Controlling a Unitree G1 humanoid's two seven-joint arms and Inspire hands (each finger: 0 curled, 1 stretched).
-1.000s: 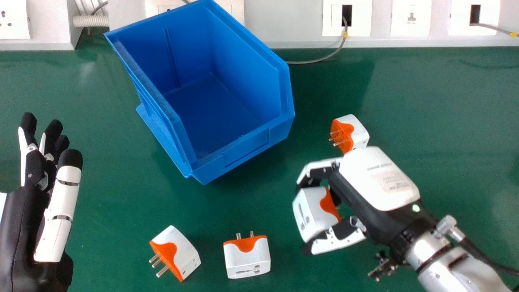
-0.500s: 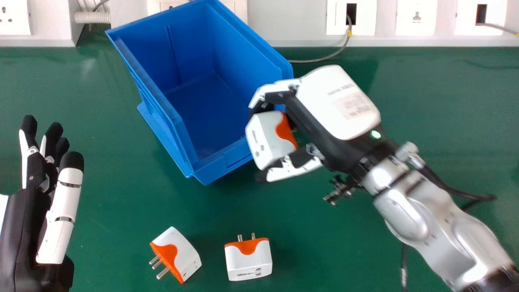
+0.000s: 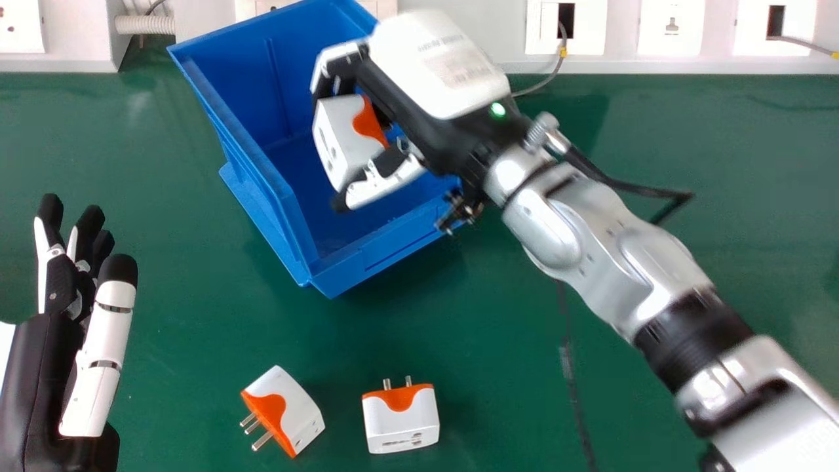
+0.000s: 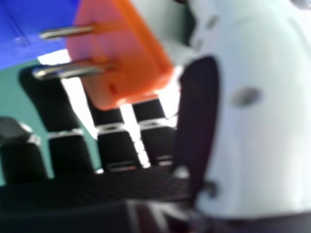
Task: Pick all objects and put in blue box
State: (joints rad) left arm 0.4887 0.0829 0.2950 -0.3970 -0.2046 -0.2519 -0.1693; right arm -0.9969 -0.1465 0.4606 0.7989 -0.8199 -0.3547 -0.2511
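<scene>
Left of the blue box (image 3: pixel 367 261), the left hand (image 3: pixel 72 367) is held spread; in front, one adapter (image 3: pixel 298 413) is seen; over the box, another adapter (image 3: pixel 337 137) is being pinched by the right hand (image 3: pixel 419 78); in front, farther right, a third adapter (image 3: pixel 400 423).

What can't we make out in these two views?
- Part of the blue box's inside: head view, behind the right hand and held adapter.
- Box's far corner: head view, cut off by the top edge.
- Held adapter's full prong count: right hand view, top edge cuts the adapter off.
- Table under the right arm: head view, covered by it.
</scene>
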